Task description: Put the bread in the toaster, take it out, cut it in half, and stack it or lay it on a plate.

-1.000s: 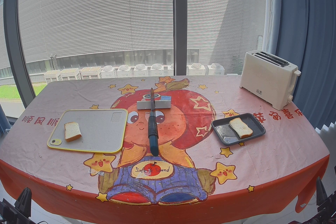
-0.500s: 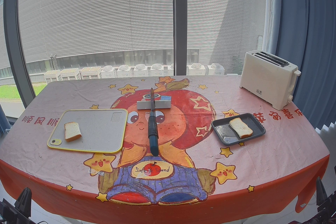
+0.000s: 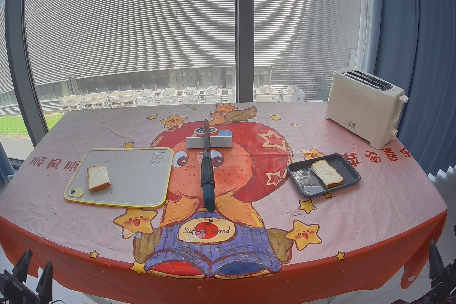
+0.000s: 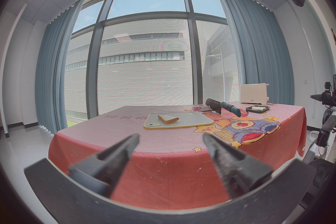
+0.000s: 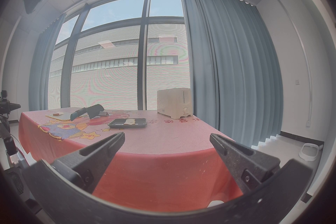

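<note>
Left pincer at the lower-left corner of the head view, below the near edge of the red cartoon-print tablecloth, fingers wide apart and clamped on nothing. Right pincer at the lower-right corner of the same view, likewise off the cloth, fingers spread, nothing between them. Well apart from both, up on the cloth: one bread piece left of centre, lying flat on the left part of the grey, yellow-rimmed cutting board, clear of the board's rim. Second bread piece right of centre, lying flat inside the dark rectangular plate, toward its right half and slantwise to its sides, the left half showing a shiny bottom. Between cutting board and plate, in the middle of the frame, a knife pointing away toward the window, blue handle nearest, blade laid over a small grey rest. Toaster, cream-coloured, at the upper right of the cloth, behind the plate and apart from it, two slots on top, their insides not discernible. Seen from the left wrist: cutting board with its bread piece nearest, knife beyond, plate and toaster farthest. Seen from the right wrist: toaster and plate nearer, knife and cutting board farther off.
</note>
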